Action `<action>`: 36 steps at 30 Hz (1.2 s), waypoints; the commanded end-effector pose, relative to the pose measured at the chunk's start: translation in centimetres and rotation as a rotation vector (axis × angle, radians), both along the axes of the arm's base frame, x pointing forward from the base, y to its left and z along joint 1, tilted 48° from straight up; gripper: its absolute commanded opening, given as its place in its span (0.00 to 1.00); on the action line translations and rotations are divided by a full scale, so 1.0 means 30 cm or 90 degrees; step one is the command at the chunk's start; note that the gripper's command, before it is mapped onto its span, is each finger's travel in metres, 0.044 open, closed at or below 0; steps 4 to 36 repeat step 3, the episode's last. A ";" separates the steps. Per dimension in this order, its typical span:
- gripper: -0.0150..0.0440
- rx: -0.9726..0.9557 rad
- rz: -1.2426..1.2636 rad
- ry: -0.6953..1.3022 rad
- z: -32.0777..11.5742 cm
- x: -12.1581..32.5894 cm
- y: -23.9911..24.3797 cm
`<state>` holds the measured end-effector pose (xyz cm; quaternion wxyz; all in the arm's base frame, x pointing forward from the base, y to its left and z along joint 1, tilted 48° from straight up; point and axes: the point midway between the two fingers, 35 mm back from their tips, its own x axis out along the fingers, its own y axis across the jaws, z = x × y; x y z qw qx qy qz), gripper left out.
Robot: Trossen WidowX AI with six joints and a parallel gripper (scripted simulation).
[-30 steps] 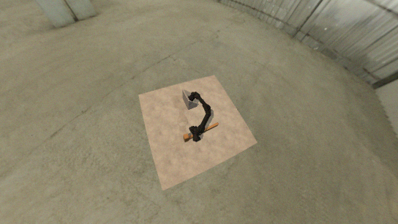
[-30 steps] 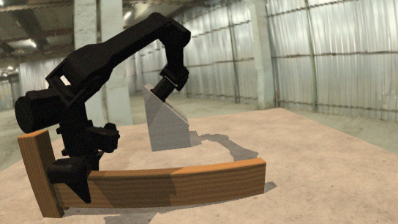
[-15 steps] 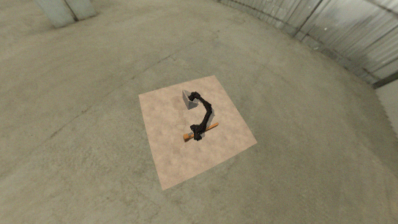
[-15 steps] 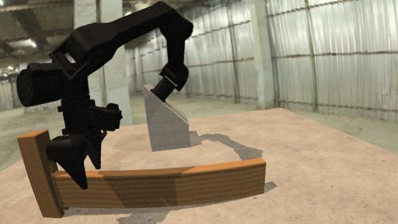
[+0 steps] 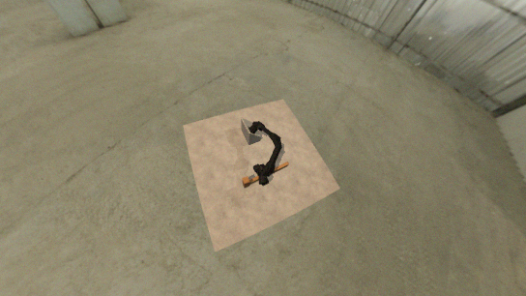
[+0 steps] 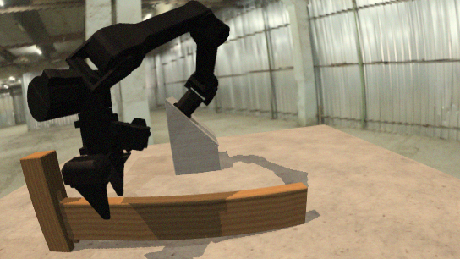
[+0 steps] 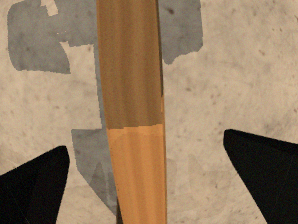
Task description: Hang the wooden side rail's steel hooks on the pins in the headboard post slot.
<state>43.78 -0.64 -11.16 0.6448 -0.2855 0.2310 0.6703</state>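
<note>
The wooden side rail [image 5: 281, 167] [image 6: 186, 216] [image 7: 136, 170] stands on its long edge on the counter [image 5: 218, 213] [image 6: 359, 182] [image 7: 240, 90], one end against or just beside the headboard post [image 5: 247, 182] [image 6: 46, 199], the other end reaching away from it. The steel hooks and the pins cannot be made out, so whether the hooks sit home is uncertain.

The rail looks like solid timber: stiff, moderately heavy for this arm, smooth enough to slip a little under a light pinch, and hardly fragile. Its best hold would be across the two broad faces near the post end, where a lift controls the hooks; the far end would drag or pivot on the counter.

The claw [image 5: 263, 180] [image 6: 115, 206] [image 7: 148, 147] is spread wide, its fingers to either side of the rail and pinching nothing. The step in hand seems to be the retreat; a straight rise is called for, since a sideways brush could unseat the joint or tip the rail.

Behind stands the arm's grey wedge-shaped base [image 5: 246, 132] [image 6: 194, 154]. The counter is pale, mottled and crossed by shadows. Beyond lie a worn concrete floor [image 5: 121, 193], corrugated metal walls [image 5: 450, 39] [image 6: 397, 80] and pale pillars.
</note>
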 end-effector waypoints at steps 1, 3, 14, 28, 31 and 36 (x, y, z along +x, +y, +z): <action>1.00 0.000 0.001 -0.001 0.001 0.001 0.000; 1.00 0.000 0.001 -0.001 0.001 0.001 0.000; 1.00 0.000 0.001 -0.001 0.001 0.001 0.000; 1.00 0.000 0.001 -0.001 0.001 0.001 0.000; 1.00 0.000 0.001 -0.001 0.001 0.001 0.000; 1.00 0.000 0.001 -0.001 0.001 0.001 0.000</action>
